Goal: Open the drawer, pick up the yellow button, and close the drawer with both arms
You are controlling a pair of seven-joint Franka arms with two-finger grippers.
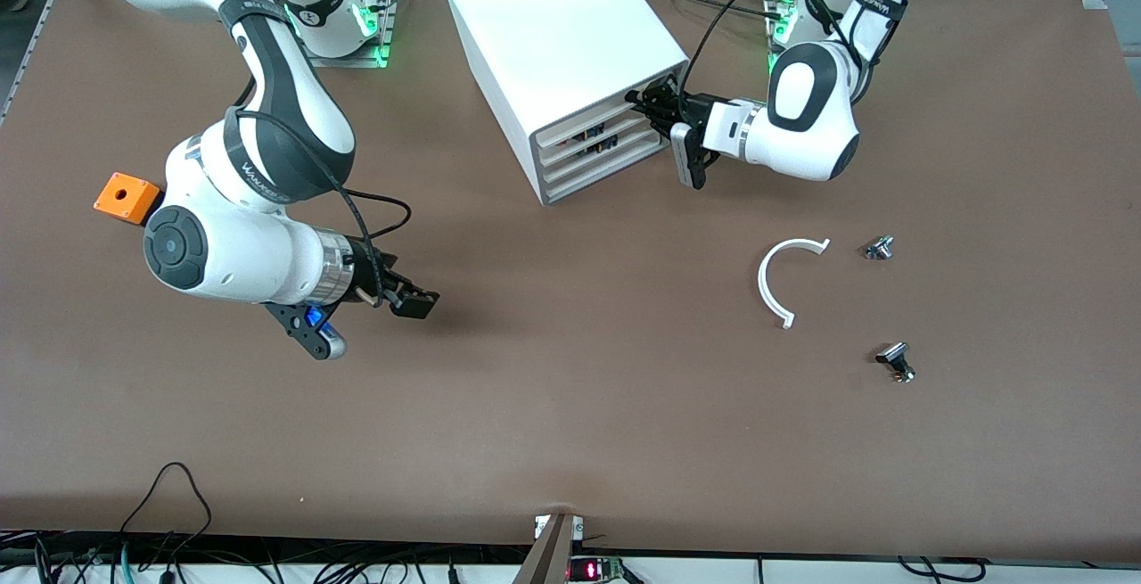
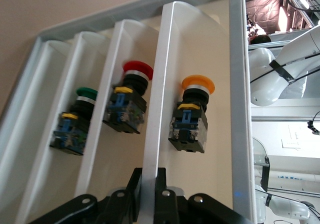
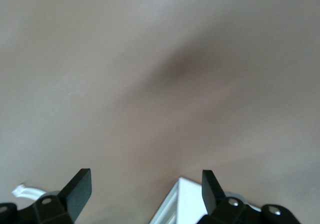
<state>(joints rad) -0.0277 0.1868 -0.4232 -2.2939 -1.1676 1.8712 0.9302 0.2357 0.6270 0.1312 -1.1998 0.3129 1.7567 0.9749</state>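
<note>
**Drawer grabbed, button not yet taken**

Left gripper (image 1: pixel 644 101) pinches the front lip of the top drawer (image 2: pixel 200 59), apparently slightly open. Orange-capped button (image 2: pixel 191 115) sits inside, untouched. Right gripper (image 1: pixel 419 301) moves over bare table (image 1: pixel 570 406), jaws spread, empty. Left: finish opening, pick, close.

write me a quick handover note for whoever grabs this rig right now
Left gripper: at the front of the white cabinet, shut on the front edge of the top drawer.
Right gripper: open, holding nothing, over bare table toward the right arm's end; that arm is moving.
Button: orange cap, in the top drawer; the left wrist view also shows a red-capped button and a green-capped button in lower drawers.
Done: drawer front gripped, drawer barely out.
Left: pull the drawer open, take the orange button, close the drawer.
</note>
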